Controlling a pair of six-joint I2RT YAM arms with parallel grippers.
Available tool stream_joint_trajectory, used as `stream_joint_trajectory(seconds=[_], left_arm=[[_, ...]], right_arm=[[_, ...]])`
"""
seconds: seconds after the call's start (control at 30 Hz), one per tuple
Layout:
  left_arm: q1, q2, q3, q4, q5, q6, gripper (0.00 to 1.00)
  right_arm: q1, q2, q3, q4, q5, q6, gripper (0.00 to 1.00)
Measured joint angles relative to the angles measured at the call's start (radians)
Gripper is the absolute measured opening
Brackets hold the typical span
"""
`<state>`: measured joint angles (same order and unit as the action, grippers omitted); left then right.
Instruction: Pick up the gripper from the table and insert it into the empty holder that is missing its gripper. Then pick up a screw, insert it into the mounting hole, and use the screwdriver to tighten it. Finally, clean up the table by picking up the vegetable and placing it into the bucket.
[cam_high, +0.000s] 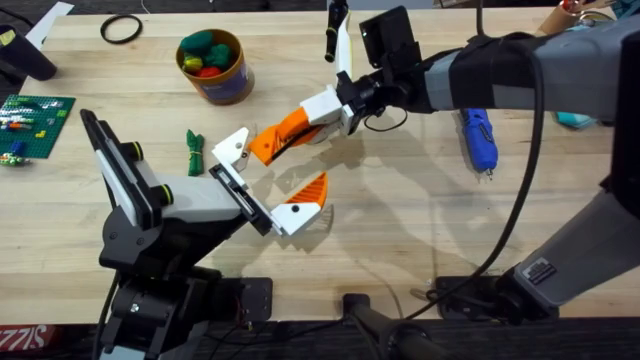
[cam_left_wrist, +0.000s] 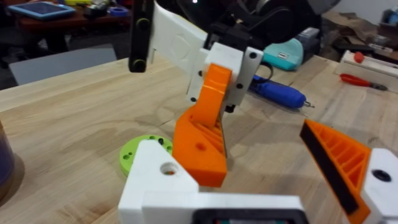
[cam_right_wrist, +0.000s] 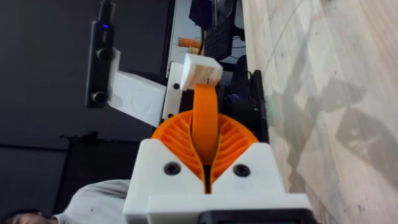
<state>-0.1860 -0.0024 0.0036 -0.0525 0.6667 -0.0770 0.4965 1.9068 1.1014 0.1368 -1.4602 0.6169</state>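
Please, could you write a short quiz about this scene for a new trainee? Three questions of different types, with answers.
1. True or false: the slim dark green toy vegetable lies inside the round tan bucket with yellow rim.
2. The right gripper is shut on: A) the vegetable; B) the long tapered orange plastic finger with white base plate; C) nothing.
3. Fill in: the blue pen-shaped electric screwdriver lies on the light wooden ____.
Key: 1 false; 2 B; 3 table.
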Motion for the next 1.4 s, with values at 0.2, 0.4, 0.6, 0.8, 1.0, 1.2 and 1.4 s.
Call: stream_joint_trajectory(seconds=[0.2,0.4,0.6,0.8,1.0,1.2,1.4], left_arm=[[0.002,0.002,0.001,-0.002,-0.007,-0.002,0.983],[0.002,0.002,0.002,-0.003,-0.005,-0.003,0.983],[0.002,0.002,0.002,-0.004,-0.003,-0.003,0.983],[0.002,0.002,0.002,-0.004,-0.002,-0.003,0.983],[0.002,0.003,0.002,-0.004,-0.001,-0.002,0.983],[0.002,0.003,0.002,-0.004,-0.002,-0.002,0.983],[0.002,0.002,0.002,-0.004,-0.004,-0.002,0.983]], right_arm=[[0.000,0.000,-0.001,-0.003,0.000,0.019,0.013],[-0.001,0.000,-0.001,-0.023,0.001,0.028,0.013],[-0.001,0.000,-0.001,-0.024,0.001,0.048,0.013],[-0.001,0.000,-0.001,-0.021,-0.003,0.059,0.013],[-0.001,0.000,-0.001,-0.017,-0.004,0.071,0.013],[-0.001,0.000,-0.001,0.014,-0.008,0.087,0.013],[-0.001,0.000,-0.001,0.027,-0.008,0.115,0.013]])
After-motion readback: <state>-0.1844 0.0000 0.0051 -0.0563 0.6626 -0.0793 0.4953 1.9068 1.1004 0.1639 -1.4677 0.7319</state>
